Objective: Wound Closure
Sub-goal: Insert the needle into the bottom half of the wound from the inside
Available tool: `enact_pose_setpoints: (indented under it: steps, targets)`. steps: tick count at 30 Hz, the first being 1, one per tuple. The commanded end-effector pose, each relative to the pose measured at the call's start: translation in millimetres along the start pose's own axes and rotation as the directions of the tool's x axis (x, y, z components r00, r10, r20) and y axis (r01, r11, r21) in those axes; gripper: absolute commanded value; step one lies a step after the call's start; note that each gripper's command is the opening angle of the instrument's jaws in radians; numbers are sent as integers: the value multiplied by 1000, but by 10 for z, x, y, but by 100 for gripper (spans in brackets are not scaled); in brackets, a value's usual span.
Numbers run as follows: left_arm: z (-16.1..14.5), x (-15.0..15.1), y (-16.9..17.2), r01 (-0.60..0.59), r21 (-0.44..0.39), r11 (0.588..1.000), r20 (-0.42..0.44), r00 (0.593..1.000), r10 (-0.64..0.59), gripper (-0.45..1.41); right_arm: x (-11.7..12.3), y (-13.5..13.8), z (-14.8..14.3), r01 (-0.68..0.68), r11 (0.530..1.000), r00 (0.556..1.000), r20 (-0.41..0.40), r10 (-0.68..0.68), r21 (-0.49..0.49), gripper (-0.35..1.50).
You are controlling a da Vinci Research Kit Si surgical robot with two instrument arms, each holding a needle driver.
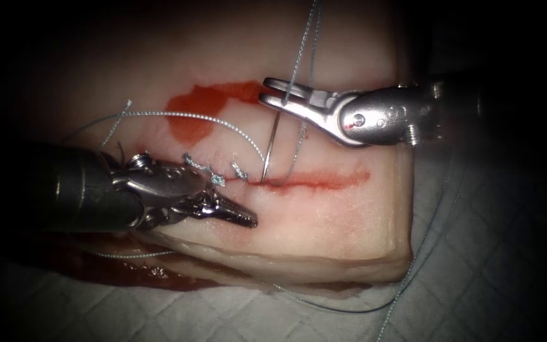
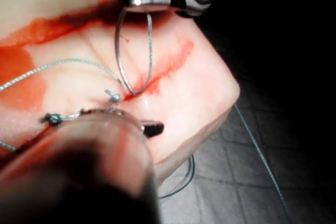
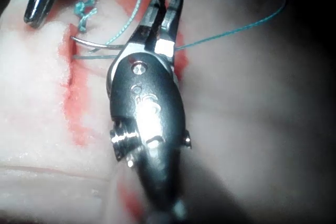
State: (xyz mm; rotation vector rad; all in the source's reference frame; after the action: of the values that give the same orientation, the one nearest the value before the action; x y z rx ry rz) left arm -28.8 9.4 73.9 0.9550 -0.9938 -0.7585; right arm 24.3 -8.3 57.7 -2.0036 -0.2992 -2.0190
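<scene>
Needle (image 1: 271, 147): thin and curved, tip down in the cut (image 1: 314, 182) of the tissue (image 1: 324, 215), near the cut's left end, blunt end up. Right tool (image 1: 272, 94) clamped on that upper end, thread (image 1: 210, 118) running past the same jaws. Left tool (image 1: 238, 215) low and left of the cut, jaws pressed together, holding nothing. Knots (image 1: 220, 174) just left of the needle; red fluid (image 1: 201, 107) above.

Best kept steady: firm hold, turning along the needle's own curve, no tugging sideways.

No readable writing; small round marks on the right tool.
</scene>
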Motion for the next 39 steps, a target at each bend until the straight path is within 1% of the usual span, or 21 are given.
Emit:
enact_pose_setpoints:
  steps: [1, 6, 16, 21, 28, 37, 39]
  targets:
    - [6, -1, 3, -1, 0, 1000, 0, 1000, 1, -45, 3, -1, 10, -5, 1000, 1000, 1, 5, 16, -35]
    - [8, 0, 2, 0, 6, 1000, -5, 1000, 0, -45, 3, -1, 10, -42, 998, 999, 6, 42, 44, -35]
    - [9, 0, 1, -7, 6, 1000, -6, 1000, 7, -45, 4, 0, 9, -112, 993, 994, 15, 112, 44, -35]
    - [10, 3, 2, -9, 8, 1000, -10, 1000, 9, -45, 4, 0, 9, -168, 985, 985, 34, 167, 48, -35]
    - [11, 3, 2, -10, 8, 1000, -10, 1000, 10, -45, 4, 0, 8, -220, 974, 975, 33, 219, 50, -35]
    - [11, 3, 2, -10, 10, 1000, -12, 1000, 10, -45, 4, -1, 7, -232, 971, 973, 31, 231, 58, -35]
    - [11, 3, 2, -10, 10, 1000, -12, 1000, 10, -45, 3, -2, 7, -159, 985, 987, 29, 157, 63, -35]
